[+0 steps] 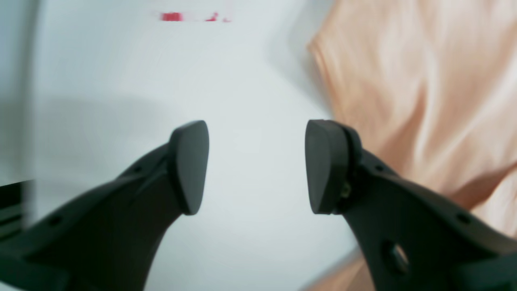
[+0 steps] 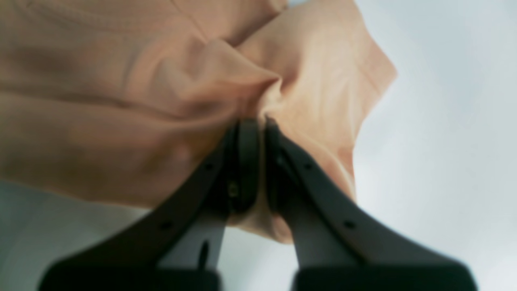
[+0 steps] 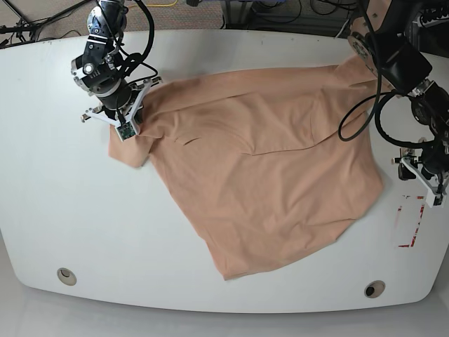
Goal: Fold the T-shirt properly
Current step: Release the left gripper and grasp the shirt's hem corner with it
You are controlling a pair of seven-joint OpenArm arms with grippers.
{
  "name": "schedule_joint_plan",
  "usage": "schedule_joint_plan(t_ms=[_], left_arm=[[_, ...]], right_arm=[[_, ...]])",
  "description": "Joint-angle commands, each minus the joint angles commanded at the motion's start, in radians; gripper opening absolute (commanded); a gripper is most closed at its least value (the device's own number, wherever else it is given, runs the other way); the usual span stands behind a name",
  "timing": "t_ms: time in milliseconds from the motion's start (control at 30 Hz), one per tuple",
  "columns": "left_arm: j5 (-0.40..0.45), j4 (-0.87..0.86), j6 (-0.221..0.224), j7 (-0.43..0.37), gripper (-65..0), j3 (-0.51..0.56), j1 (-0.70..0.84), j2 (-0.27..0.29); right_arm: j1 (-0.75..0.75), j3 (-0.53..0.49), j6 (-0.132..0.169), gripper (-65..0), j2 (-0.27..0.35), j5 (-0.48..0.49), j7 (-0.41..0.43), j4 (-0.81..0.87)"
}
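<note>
Fabric of the T-shirt (image 2: 121,101) is pinched between the closed pads of the right tool (image 2: 261,125); in the right wrist view the two dark fingers (image 2: 246,161) meet on a gathered fold, and creases radiate from the pinch point. A short tail of cloth hangs below the pads, between the finger shanks. Beyond the pinch, the peach-pink cloth spreads up and to the left of the tool, while bare white surface (image 2: 444,121) shows to its right.

The left tool (image 1: 257,165) stands with its pads apart and nothing between them. Only white surface (image 1: 250,81) lies in the gap. The T-shirt edge (image 1: 424,101) lies to the right of this tool, apart from the right pad (image 1: 325,165) in the left wrist view; contact lower down cannot be judged. A red mark (image 1: 171,16) sits on the surface farther ahead of the tool, blurred.

In the base view, the right tool (image 3: 128,119) grips one corner of the T-shirt (image 3: 259,182), which lies spread and wrinkled across the middle of the surface (image 3: 70,210). The left tool (image 3: 421,172) hovers just beyond the opposite side of the garment. Red marks (image 3: 410,225) lie on the surface near it. Cables (image 3: 365,105) loop from the left arm over the cloth.
</note>
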Motion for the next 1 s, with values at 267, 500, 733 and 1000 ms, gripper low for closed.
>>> schedule_joint_plan(t_ms=[267,500,733,1000], left_arm=[[-0.006,-0.236,0.063,-0.104,-30.4,0.000,-0.080,0.002],[-0.006,-0.423,0.063,-0.189,-30.4,-0.003,-0.135,0.002],[-0.006,-0.588,0.063,-0.276,-30.4,0.002,-0.163,0.002],[-0.006,-0.654,0.064,-0.304,-30.6,-0.003,-0.158,0.002]], right_arm=[[0.000,0.000,0.000,-65.0,0.000,0.002,0.002,-0.002],[0.000,0.005,0.000,-65.0,0.000,0.002,0.002,0.000],[0.000,0.005,0.000,-65.0,0.002,0.000,0.002,0.002],[0.002,0.005,0.000,-65.0,0.000,0.008,0.002,0.002]])
